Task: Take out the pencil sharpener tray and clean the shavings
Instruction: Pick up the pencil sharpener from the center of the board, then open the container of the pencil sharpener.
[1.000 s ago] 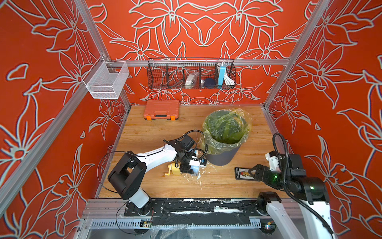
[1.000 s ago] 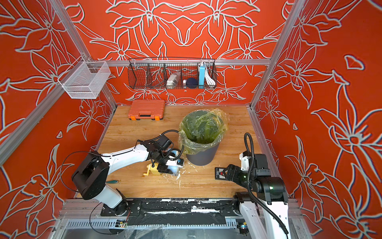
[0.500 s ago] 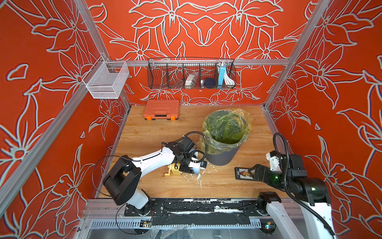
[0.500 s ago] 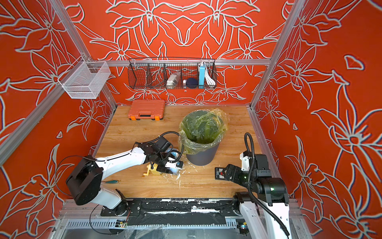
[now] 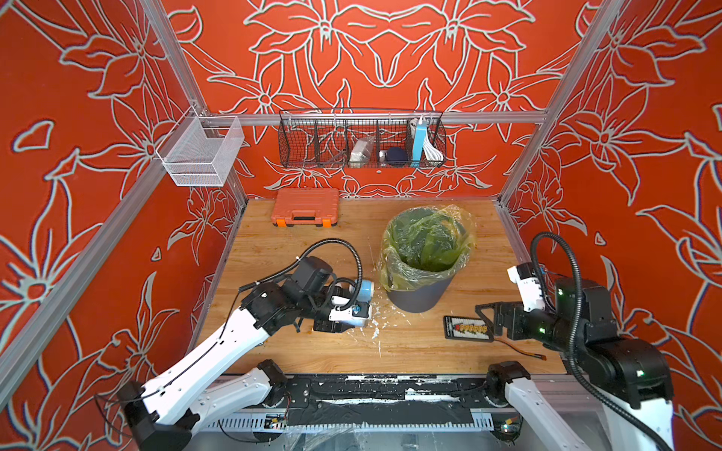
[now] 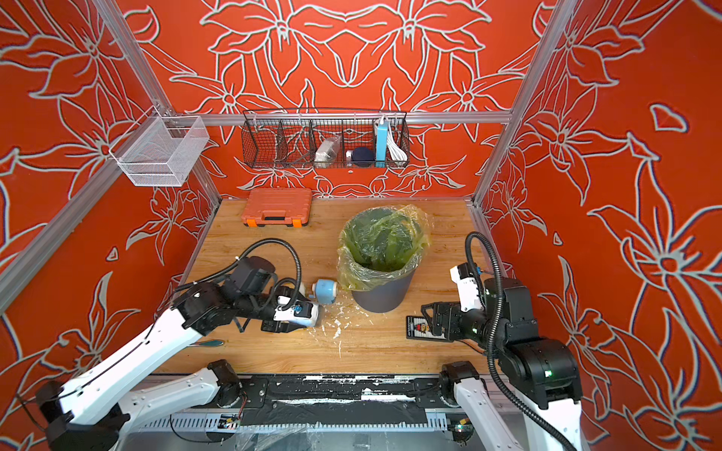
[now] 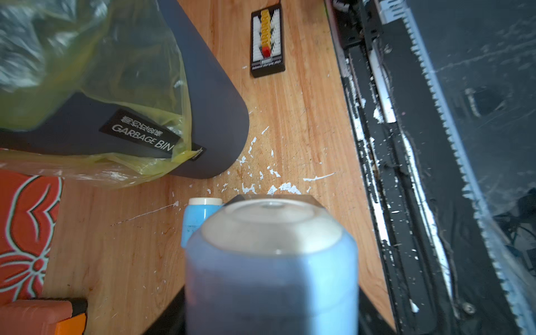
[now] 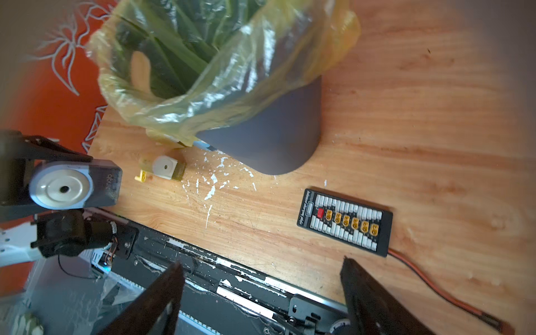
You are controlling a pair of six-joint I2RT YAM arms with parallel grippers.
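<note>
**Desk:** What do both top views show?

**Photographer:** The left claw (image 5: 343, 322) is raised well over the wooden worktop (image 5: 429, 353), just beside a lined bin (image 5: 418, 302). Pale shavings (image 5: 376, 325) lie scattered on the wood between claw and bin. A blue sharpener (image 5: 365, 289) lies on its side near the bin's foot. The right claw (image 5: 488, 320) hovers at the end of a black board (image 5: 467, 328). From above, I cannot tell what either claw carries.

**Desk:** And the left wrist view?

**Photographer:** A grey sharpener (image 7: 269, 261) fills the foreground, its round pale face turned toward the shavings. They spread from just ahead of it to the bin's base. The blue sharpener lies close on the bin side, though I cannot tell whether the two touch. The board lies farther off, near the worktop's front edge.

**Desk:** The right wrist view?

**Photographer:** It settles the grips. The left claw is clamped on the grey sharpener, with black fingers (image 8: 52, 153) on either side of its body. The right claw stands wide and holds nothing, its fingers (image 8: 162, 298) well apart. A yellow sharpener (image 8: 164, 169) lies by the bin's foot, and shavings are strewn from it toward the board. The tray cannot be told apart from the grey sharpener's body in any view.
</note>
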